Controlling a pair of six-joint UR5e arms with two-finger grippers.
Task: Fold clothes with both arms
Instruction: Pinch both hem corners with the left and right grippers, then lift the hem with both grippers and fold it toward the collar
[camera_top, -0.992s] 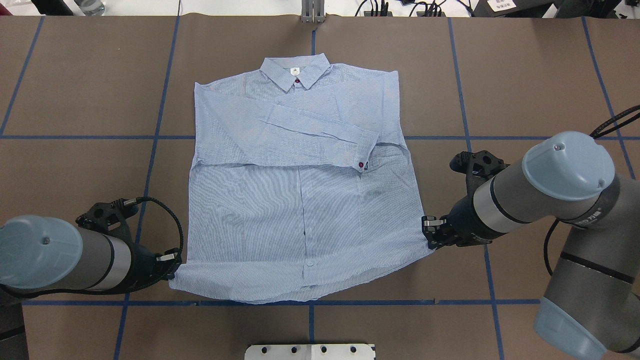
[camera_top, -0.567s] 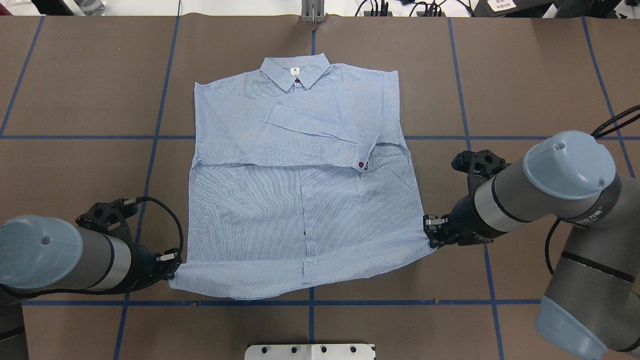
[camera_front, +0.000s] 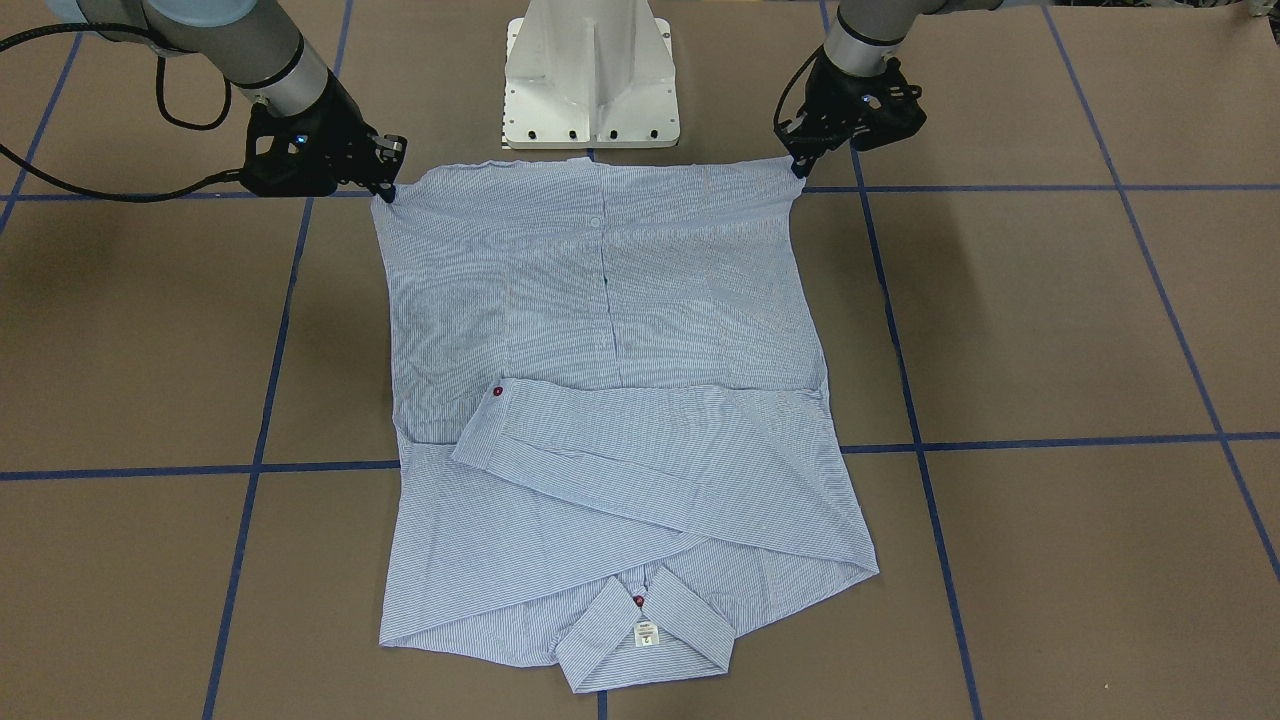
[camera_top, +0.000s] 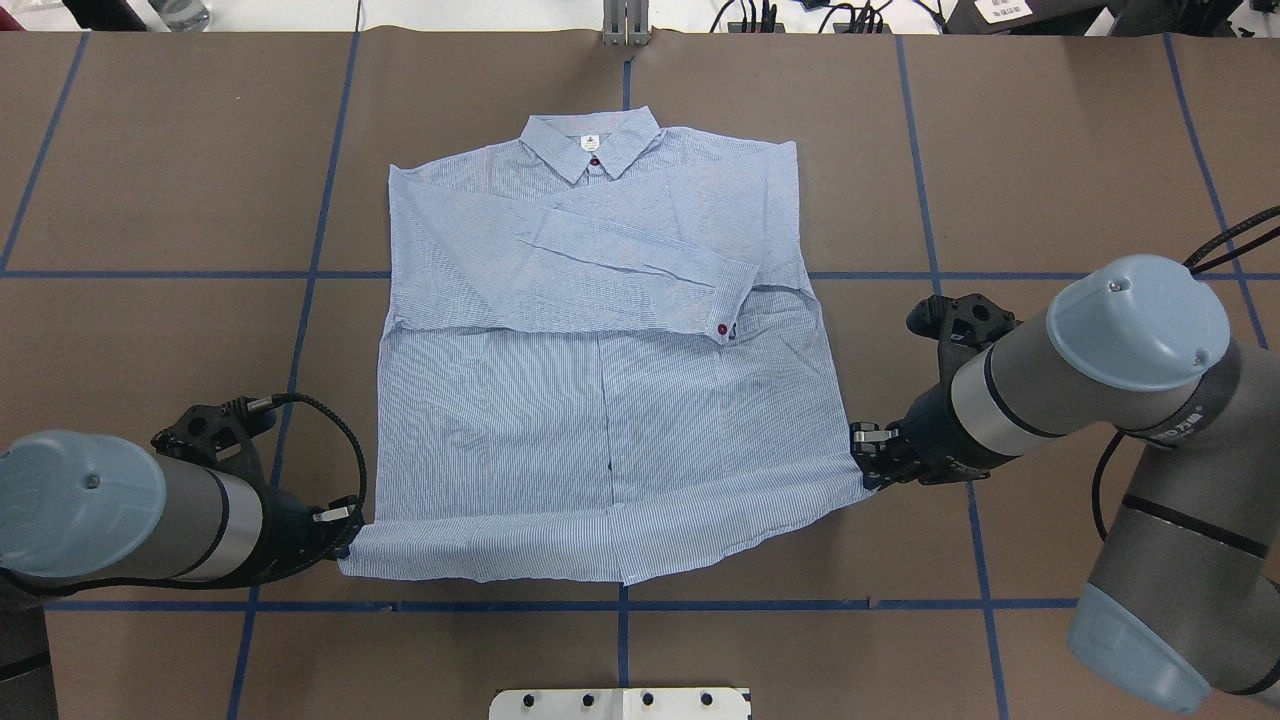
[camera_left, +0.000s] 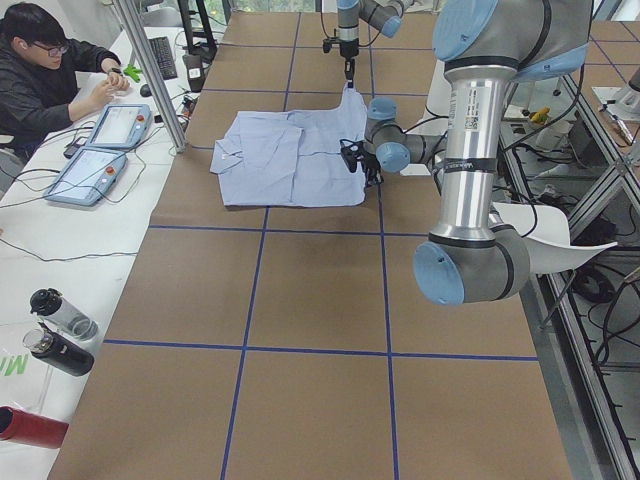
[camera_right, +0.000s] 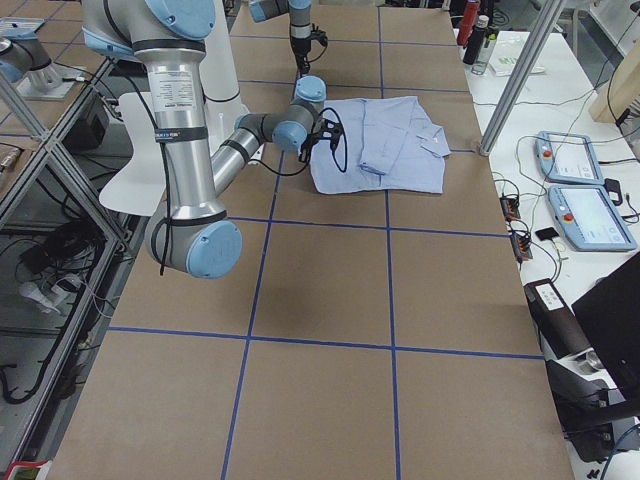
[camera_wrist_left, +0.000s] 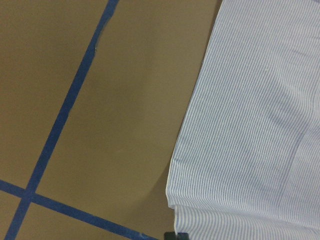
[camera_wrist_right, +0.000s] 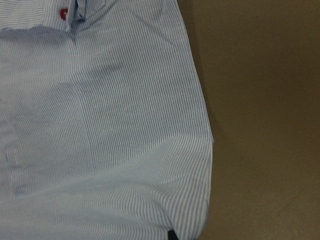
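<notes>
The light blue striped shirt (camera_top: 600, 420) lies face up on the brown table, collar (camera_top: 592, 140) at the far side, one sleeve folded across the chest with its red-buttoned cuff (camera_top: 722, 328) near the pocket. My left gripper (camera_top: 345, 530) is shut on the hem's left corner, and my right gripper (camera_top: 862, 470) is shut on the hem's right corner. From the front, the hem (camera_front: 590, 185) stretches between the left gripper (camera_front: 798, 165) and the right gripper (camera_front: 385, 190), raised a little. Each wrist view shows striped shirt cloth (camera_wrist_left: 250, 125) (camera_wrist_right: 100, 125) running down to a dark fingertip (camera_wrist_left: 176, 235) at the bottom edge.
The white pedestal base (camera_front: 590, 80) stands just behind the hem. Blue tape lines (camera_top: 300, 300) grid the brown table cover. A metal post (camera_top: 625, 25) sits at the far edge. A person (camera_left: 50, 70) sits at a side table with tablets (camera_left: 100, 150); bottles (camera_left: 60, 330) stand nearby.
The sagging, wavy hem has drawn up a little but still sags between the two grippers. The right gripper has shifted slightly outward; the left has hardly moved.
</notes>
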